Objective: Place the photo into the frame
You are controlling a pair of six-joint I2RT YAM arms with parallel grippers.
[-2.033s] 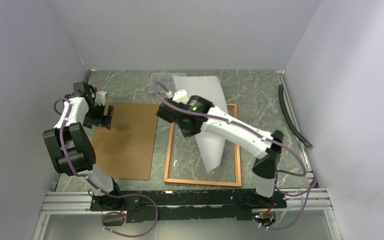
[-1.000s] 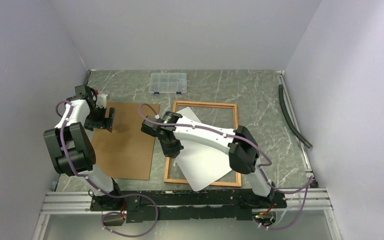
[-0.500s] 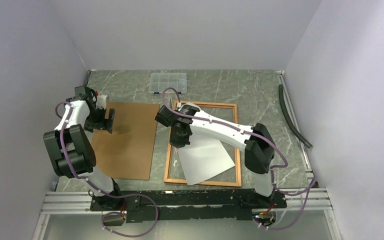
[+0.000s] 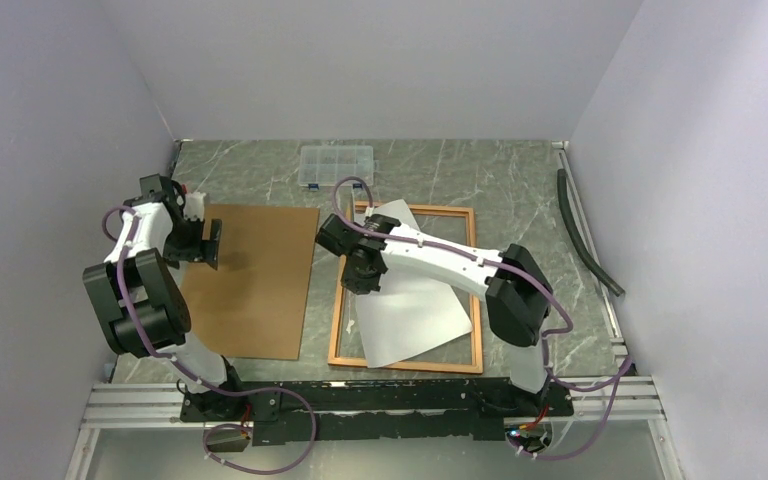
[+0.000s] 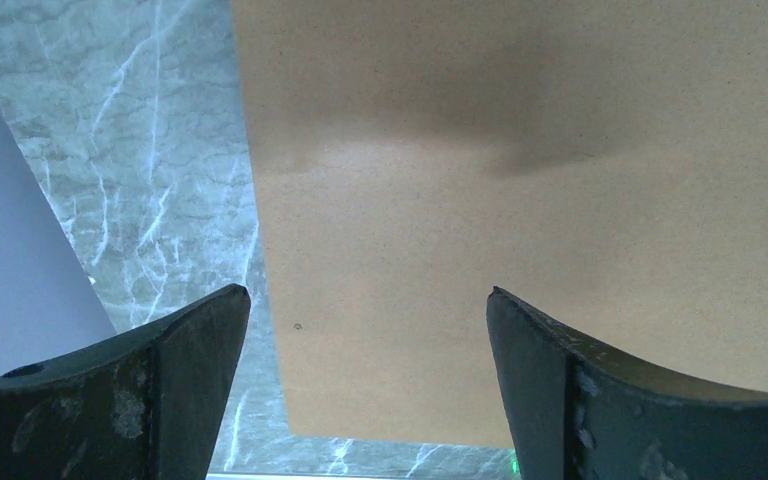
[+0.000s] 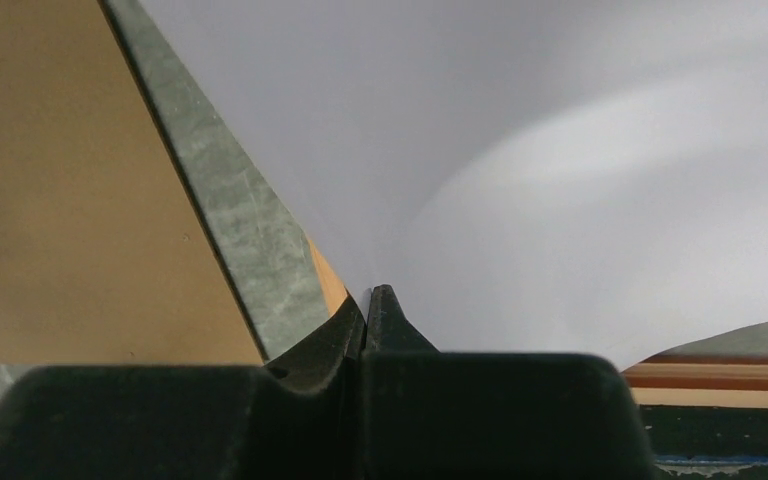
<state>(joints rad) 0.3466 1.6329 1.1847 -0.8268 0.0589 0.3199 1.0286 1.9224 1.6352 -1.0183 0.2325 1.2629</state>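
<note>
While the left gripper [image 4: 208,242] hangs with jaws wide apart over the board [image 4: 255,290] left of the frame [image 4: 406,366], a narrow strip of table [image 4: 321,300] separates board from frame. Stretched low across the frame to its left rail, the right gripper [image 4: 358,278] pinches the photo [image 4: 410,310], which lies white side up and skewed, its far corner overlapping the frame's far rail.

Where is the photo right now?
Top view, right of centre: the photo lies white-side up, askew over the frame, right of the brown backing board.
</note>
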